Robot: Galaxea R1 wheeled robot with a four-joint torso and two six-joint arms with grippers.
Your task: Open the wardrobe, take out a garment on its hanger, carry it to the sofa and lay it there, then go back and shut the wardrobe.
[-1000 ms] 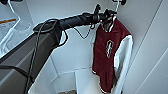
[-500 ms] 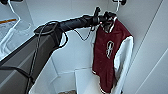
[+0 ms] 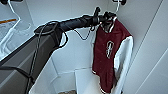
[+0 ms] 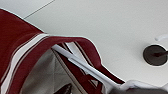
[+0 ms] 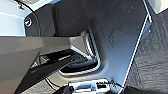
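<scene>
The wardrobe [image 3: 70, 15] stands open with its white inside facing me. The garment [image 3: 107, 50], a maroon jacket with white sleeves and a white chest emblem, hangs at the right of the wardrobe. Its thin white hanger [image 3: 117, 7] hooks up near a dark rod fitting. My left arm reaches in from the left, and my left gripper [image 3: 106, 17] is right at the jacket's collar and the hanger's neck. In the left wrist view the hanger's white bar [image 4: 82, 63] crosses inside the striped collar of the garment [image 4: 17, 37], very close to the camera.
A white shirt [image 3: 10, 42] on another white hanger hangs at the left of the wardrobe. A white door panel [image 3: 155, 50] stands close on the right. A dark round rod fitting [image 4: 155, 55] sits on the wall. The right wrist view has the robot's own body and grey carpet [image 5: 155, 62].
</scene>
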